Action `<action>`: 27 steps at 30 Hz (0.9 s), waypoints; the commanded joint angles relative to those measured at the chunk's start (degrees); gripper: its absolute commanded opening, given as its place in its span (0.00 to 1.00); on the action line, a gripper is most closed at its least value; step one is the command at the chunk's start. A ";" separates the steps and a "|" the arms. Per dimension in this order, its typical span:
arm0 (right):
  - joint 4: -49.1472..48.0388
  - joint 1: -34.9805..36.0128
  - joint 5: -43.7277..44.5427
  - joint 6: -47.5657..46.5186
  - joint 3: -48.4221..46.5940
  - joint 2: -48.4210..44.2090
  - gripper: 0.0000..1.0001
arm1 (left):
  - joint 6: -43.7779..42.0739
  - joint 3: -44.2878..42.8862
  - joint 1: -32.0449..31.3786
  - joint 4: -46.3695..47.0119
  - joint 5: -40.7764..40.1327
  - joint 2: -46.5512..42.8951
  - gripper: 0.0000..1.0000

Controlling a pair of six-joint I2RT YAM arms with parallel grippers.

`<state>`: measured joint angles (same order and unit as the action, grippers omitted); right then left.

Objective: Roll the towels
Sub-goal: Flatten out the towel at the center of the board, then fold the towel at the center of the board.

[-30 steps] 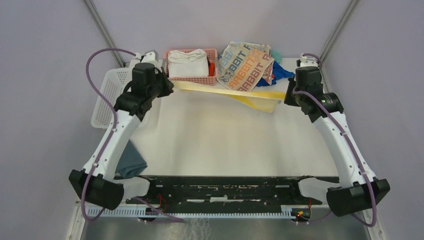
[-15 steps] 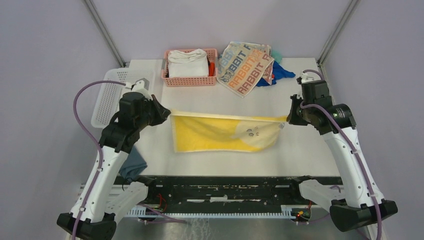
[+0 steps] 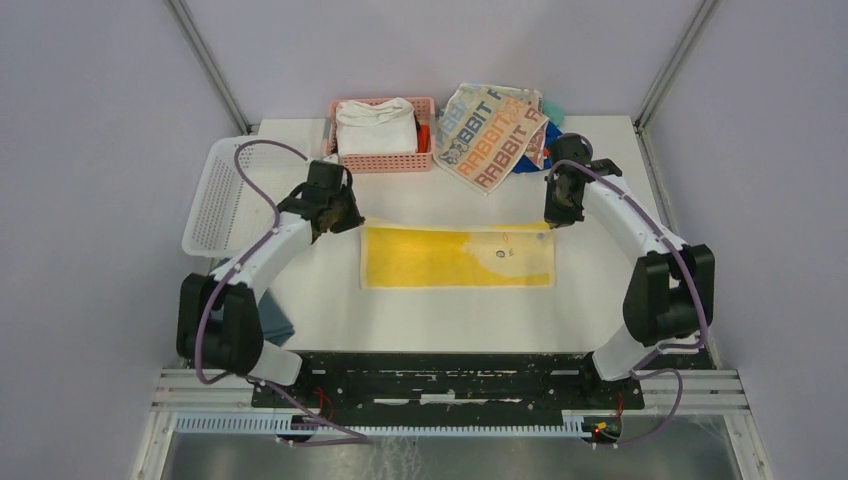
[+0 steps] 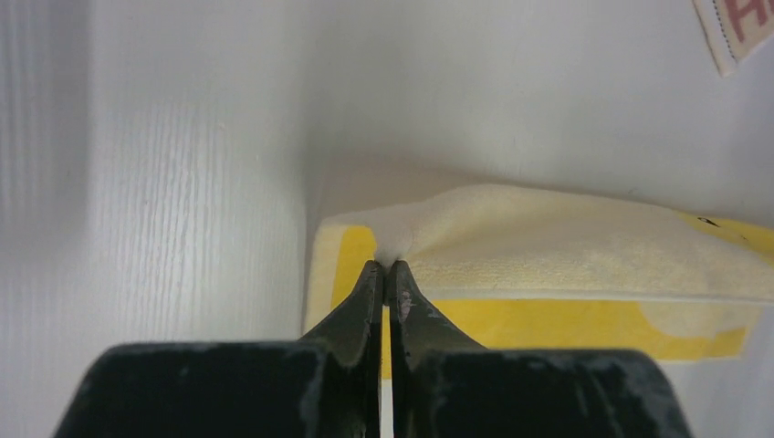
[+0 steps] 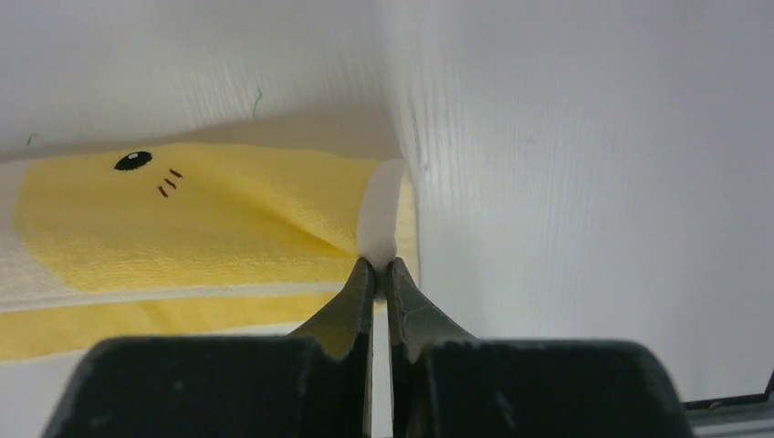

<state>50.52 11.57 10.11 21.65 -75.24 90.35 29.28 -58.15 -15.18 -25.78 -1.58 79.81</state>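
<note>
**Item 1: yellow towel** [image 3: 455, 258]. Its upper edge is held up off the white table [image 3: 440, 320], with the rest hanging down to it, at the centre of the top view. Its long axis runs left to right across the frame, with the short edges facing my two arms.

**Hold, left:** my left gripper [image 4: 385, 269] is pinched closed on the towel's upper-left corner. The cloth rises in a small peak just past the tips.

**Hold, right:** my right gripper [image 5: 376, 265] is likewise clamped on the upper-right corner, and a pale fold stands up between the tips.

**By view:**
- The top view alone gives the full outline: a wide rectangle with a pale patch toward its right end.
- The left wrist view shows a pale band of towel running off to the right of the frame above a brighter yellow strip.
- The right wrist view shows a printed eye and three small strokes at the upper left of the frame, too small to read from above.

**Item 2: RABBIT towel** [image 3: 495, 135]. It lies crumpled at the upper centre-right of the top view, apart from both grippers and partly over a blue cloth [image 3: 568, 146].

**Other stock:**
- pink basket [image 3: 385, 162], holding a white folded cloth [image 3: 375, 125], at the upper centre
- white perforated tray [image 3: 215, 190], at the left
</note>
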 commanded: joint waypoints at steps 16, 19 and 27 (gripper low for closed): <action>-5.87 -2.52 -0.37 0.90 1.50 0.73 0.00 | 0.80 -0.67 1.55 8.48 -1.43 6.29 0.03; -5.78 -2.52 -1.16 1.07 5.88 -2.49 0.00 | 1.04 2.56 1.51 7.77 -1.41 4.18 0.03; -6.56 -2.52 -2.92 2.72 15.91 -6.89 0.02 | 2.09 10.94 1.56 8.42 0.30 1.73 0.03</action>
<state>44.40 9.34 6.52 23.22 -62.87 85.56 29.34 -50.04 -13.98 -18.24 -0.69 83.35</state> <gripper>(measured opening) 0.099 0.047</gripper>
